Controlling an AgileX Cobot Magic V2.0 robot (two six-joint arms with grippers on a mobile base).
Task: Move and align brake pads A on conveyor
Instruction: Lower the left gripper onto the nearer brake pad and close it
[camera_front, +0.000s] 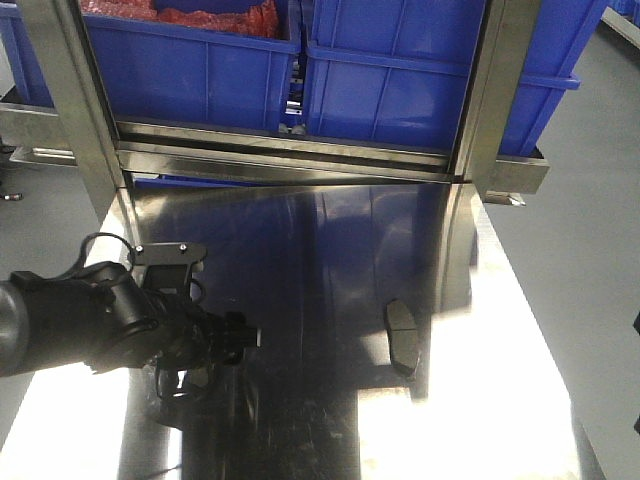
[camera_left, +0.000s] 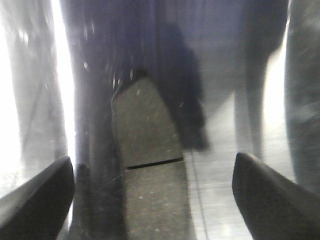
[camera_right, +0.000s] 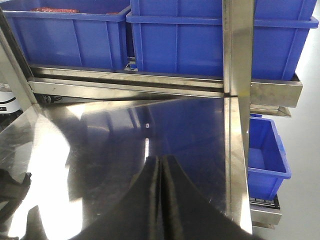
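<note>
- Brake pad lies flat on the shiny worktop, right below the left pincer, between its two wide-apart tips.
- Right pincer is closed tight, holding nothing.

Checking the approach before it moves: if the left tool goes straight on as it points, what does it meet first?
Likely the brake pad lying on the steel table, centred between its open fingers; depth is unclear.
</note>
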